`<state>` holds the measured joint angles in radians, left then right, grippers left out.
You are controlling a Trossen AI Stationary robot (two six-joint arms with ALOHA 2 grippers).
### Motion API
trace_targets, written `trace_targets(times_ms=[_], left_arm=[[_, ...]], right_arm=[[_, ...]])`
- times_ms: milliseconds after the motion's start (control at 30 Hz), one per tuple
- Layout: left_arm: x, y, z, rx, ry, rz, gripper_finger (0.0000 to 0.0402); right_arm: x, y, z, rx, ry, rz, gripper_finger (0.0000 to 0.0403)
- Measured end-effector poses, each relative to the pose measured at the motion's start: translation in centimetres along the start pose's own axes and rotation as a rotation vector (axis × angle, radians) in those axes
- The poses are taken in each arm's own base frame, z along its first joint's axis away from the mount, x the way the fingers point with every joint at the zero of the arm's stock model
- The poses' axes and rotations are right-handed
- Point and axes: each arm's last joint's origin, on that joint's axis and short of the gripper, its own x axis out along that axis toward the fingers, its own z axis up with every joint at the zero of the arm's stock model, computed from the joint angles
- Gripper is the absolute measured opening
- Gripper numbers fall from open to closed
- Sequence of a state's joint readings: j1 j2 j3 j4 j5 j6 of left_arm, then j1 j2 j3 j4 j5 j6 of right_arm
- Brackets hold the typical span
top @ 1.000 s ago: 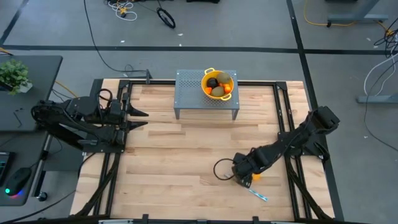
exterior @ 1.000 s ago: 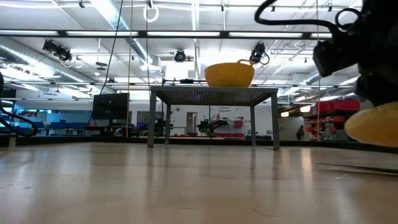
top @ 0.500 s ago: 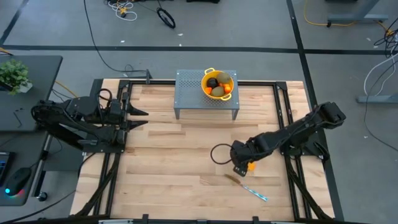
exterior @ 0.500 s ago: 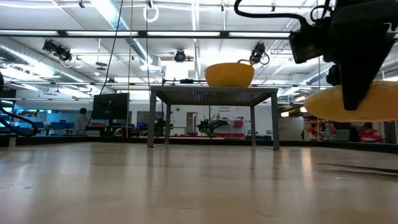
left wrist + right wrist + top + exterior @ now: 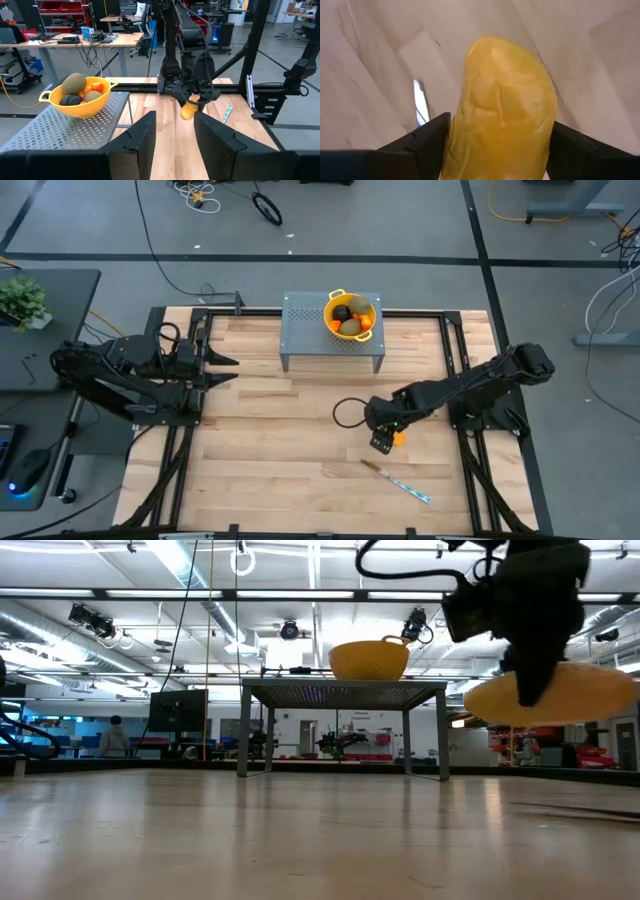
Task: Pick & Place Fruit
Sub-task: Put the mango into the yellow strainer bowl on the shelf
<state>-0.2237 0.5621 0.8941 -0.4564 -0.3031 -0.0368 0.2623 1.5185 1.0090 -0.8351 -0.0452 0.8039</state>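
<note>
My right gripper (image 5: 384,436) hangs above the table's right middle, shut on a yellow-orange oblong fruit (image 5: 502,110), which also shows in the low view (image 5: 550,695) and past my left fingers (image 5: 188,111). A yellow colander (image 5: 331,306) stands on a grey perforated stand (image 5: 305,330) at the far middle. In it lie olive-green ovals, a dark ball and orange pieces (image 5: 82,90). My left gripper (image 5: 175,135) waits open at the table's left edge (image 5: 232,370), holding nothing. My right gripper pinches the fruit's two long sides (image 5: 465,135) between its two fingers, about midway along it. The fingers (image 5: 422,145) come from above, pointing steeply down, and lie across the fruit. The fruit lies level in the hold, lifted clear of the table.
A slim silver-and-blue knife (image 5: 400,481) lies on the wood near the front right, close below my right gripper. The stand's legs (image 5: 243,730) rise from the far middle. Bare wood stretches between the two arms.
My right gripper has risen and swung toward the far edge and a little toward the left, away from the knife. It carries the oblong fruit with it. The fruit stays level and now hangs higher above the table.
</note>
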Motion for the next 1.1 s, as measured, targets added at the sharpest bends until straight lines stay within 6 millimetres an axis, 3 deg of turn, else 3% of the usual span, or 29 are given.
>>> trace_targets(times_ms=[467, 1100], left_arm=[[0.0, 0.1, 0.0, -0.001, -0.003, 0.025, 0.0141], [0.0, 0.2, 0.5, -0.048, -0.054, 0.077, 0.0141]], right_arm=[[-4.4, -0.5, 4.6, -0.093, -0.213, -0.042, 0.0275], [-11.2, -3.5, 10.3, 0.014, -0.487, -0.092, 0.0275]])
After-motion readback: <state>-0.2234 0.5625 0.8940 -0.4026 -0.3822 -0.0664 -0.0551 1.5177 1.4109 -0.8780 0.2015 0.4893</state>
